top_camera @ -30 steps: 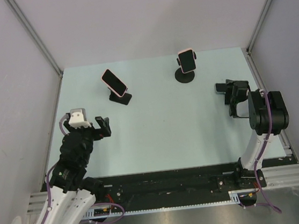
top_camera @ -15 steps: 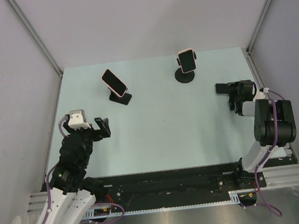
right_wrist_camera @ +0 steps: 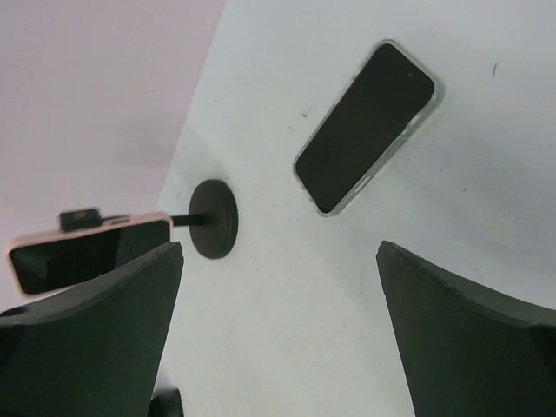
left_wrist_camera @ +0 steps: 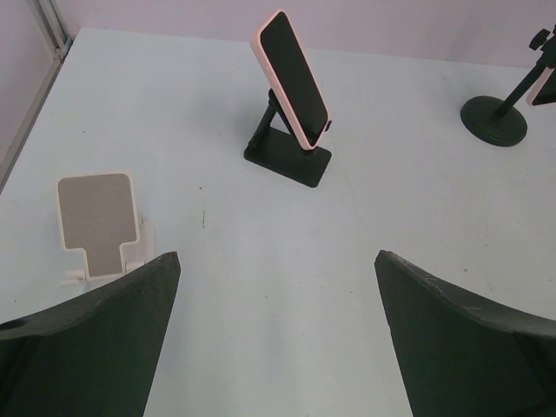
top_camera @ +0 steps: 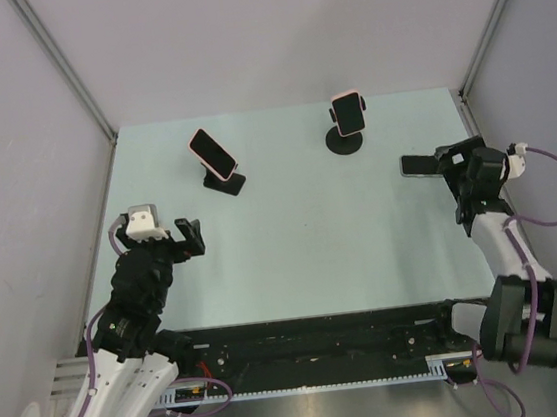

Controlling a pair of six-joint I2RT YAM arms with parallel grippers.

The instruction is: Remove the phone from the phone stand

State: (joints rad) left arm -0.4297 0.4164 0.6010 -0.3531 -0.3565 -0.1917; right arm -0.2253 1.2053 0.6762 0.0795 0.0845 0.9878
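Three phones, three stands; any branding is unreadable. One pink phone [left_wrist_camera: 294,78] leans on the folding stand [left_wrist_camera: 291,161], a second pink phone [top_camera: 348,113] on the round-base stand [top_camera: 346,141]. The third phone [right_wrist_camera: 365,128], seemingly clear-cased, lies flat by the wide-open, empty right gripper [right_wrist_camera: 278,252]. The left gripper [left_wrist_camera: 276,261] is likewise, near the white stand [left_wrist_camera: 95,221].

Pale green table [top_camera: 302,236]; grey walls [top_camera: 268,28]; metal corner posts [top_camera: 63,67]; black rail [top_camera: 314,340] along near edge.

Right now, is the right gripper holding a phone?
No: the right gripper is open and empty, and the clear-cased phone lies flat on the table beyond it.
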